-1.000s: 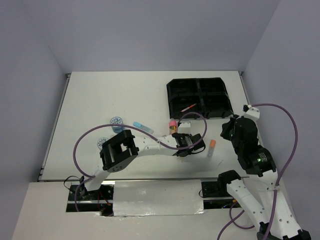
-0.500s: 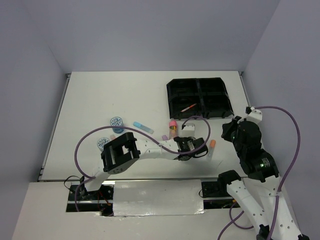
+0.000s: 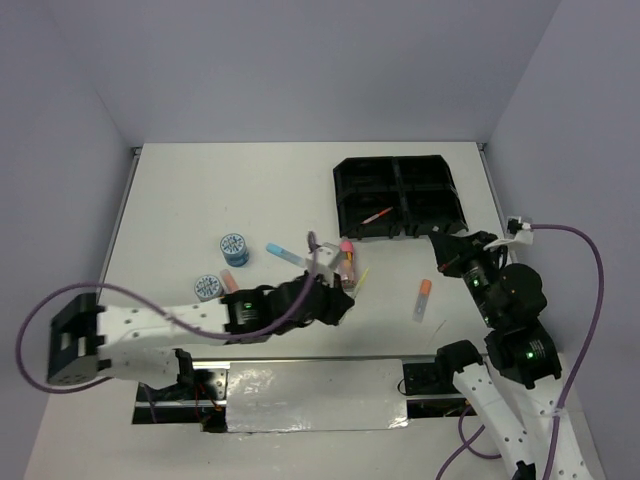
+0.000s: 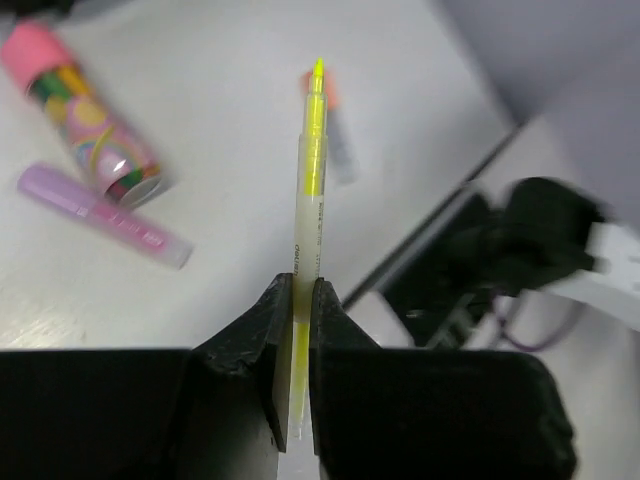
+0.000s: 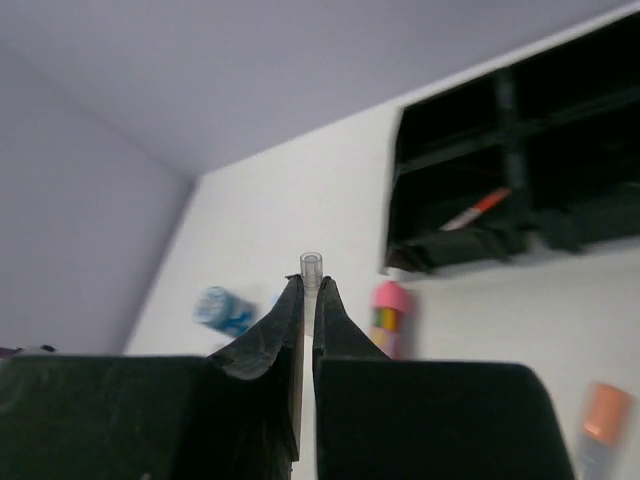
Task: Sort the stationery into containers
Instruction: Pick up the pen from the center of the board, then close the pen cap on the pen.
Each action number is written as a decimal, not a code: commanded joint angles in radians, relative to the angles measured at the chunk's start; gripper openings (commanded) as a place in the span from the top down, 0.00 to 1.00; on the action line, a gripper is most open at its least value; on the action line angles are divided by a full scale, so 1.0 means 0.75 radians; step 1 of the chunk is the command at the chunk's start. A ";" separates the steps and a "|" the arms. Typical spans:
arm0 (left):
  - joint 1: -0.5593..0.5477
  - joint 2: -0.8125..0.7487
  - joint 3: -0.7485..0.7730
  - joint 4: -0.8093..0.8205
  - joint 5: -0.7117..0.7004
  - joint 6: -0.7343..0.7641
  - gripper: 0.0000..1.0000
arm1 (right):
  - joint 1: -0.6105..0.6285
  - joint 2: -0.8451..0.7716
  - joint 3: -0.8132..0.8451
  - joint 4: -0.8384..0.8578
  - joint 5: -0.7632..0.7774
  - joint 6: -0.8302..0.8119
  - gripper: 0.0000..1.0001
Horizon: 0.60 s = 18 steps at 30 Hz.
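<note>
Clamping hard on the yellow pen [image 4: 312, 170] with the left gripper [image 4: 303, 290], with glue stick [image 4: 85, 120] and purple marker [image 4: 100, 215] at 10 o'clock. Pinching a thin pale stick [image 5: 311, 266] in the closed right gripper [image 5: 309, 300], with black tray [image 3: 390, 160] at 1 o'clock holding an orange pen [image 3: 378, 215] near-left.

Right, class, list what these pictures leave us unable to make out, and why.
1. Right wrist view: clear tube tip at the right gripper; fingers hide the rest, so held or not is unclear.
2. Left wrist view: orange marker partly behind the yellow pen in the left gripper.
3. Right wrist view: tray blurred, cut off by the right edge.
4. Top view: tape rolls' print too small.
</note>
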 commanded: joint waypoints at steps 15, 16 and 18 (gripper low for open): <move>0.010 -0.717 -0.557 0.736 0.134 0.168 1.00 | 0.093 0.020 -0.448 1.100 -0.368 0.625 1.00; 0.010 -0.709 -0.553 0.775 0.126 0.151 1.00 | 0.113 0.032 -0.448 1.110 -0.360 0.605 1.00; 0.010 -0.673 -0.538 0.812 0.136 0.149 1.00 | 0.193 0.052 -0.450 1.143 -0.335 0.574 1.00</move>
